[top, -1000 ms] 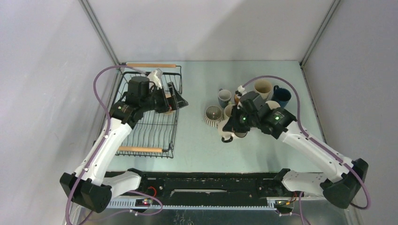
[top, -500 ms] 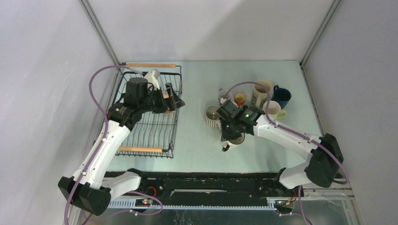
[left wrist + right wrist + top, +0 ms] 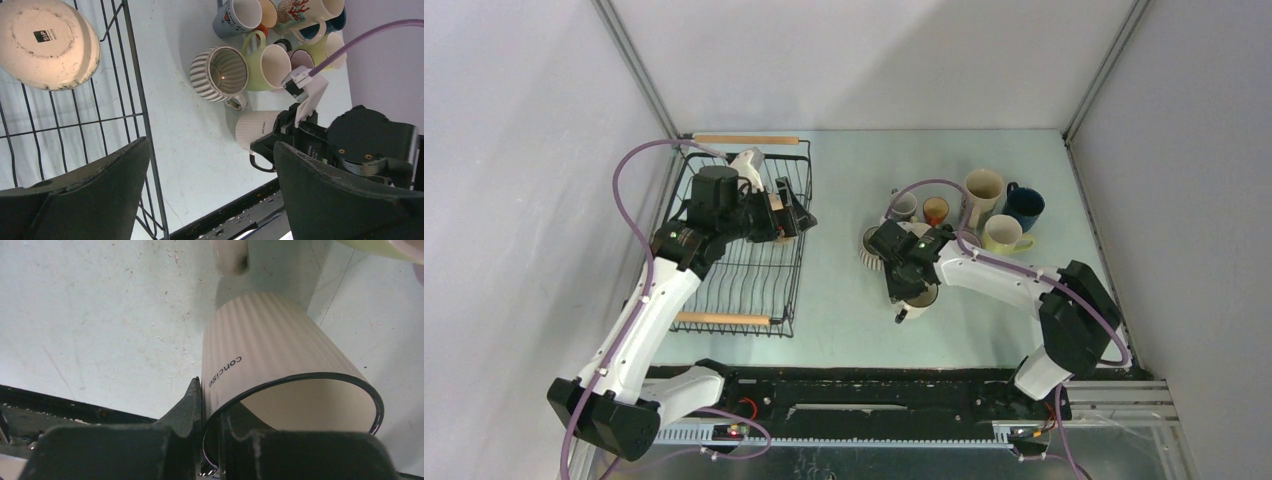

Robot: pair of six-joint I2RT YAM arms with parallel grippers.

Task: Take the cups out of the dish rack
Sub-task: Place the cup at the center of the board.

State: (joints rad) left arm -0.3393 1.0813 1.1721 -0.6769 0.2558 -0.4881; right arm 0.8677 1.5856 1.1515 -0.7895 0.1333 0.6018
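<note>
Closest to the arm bases, the right gripper [image 3: 210, 405] is pinched onto the rim of the ribbed cream mug [image 3: 270, 350]. One finger is outside the wall and the other is down inside the mouth, right by the word "concise" printed on the side. The mug is mouth-up, out in front of the rest of the bunch, with its dark handle pointing toward the near edge. Honestly can't tell whether its base is touching the table [image 3: 844, 310] or sitting just off it.

Just behind it is the striped mug [image 3: 220, 74], mouth up, with a yellow-green mug [image 3: 267, 65] right beside it. A second pale yellow-green mug [image 3: 1002, 235] stands further out to the right.

Over on the left is the dish rack [image 3: 744, 285]. The left gripper [image 3: 796, 215] hovers over the rack's right-hand side with its fingers spread wide and nothing between them.

Further back on the table are the rest of the mugs, close together:
- grey-blue mug [image 3: 904, 207]
- tan mug [image 3: 936, 210]
- tall cream mug [image 3: 982, 188]
- dark blue mug [image 3: 1024, 205]

At the far end of the rack, one white cup [image 3: 47, 42] sits inside on the wires, tipped so its bottom shows to the left wrist camera.
</note>
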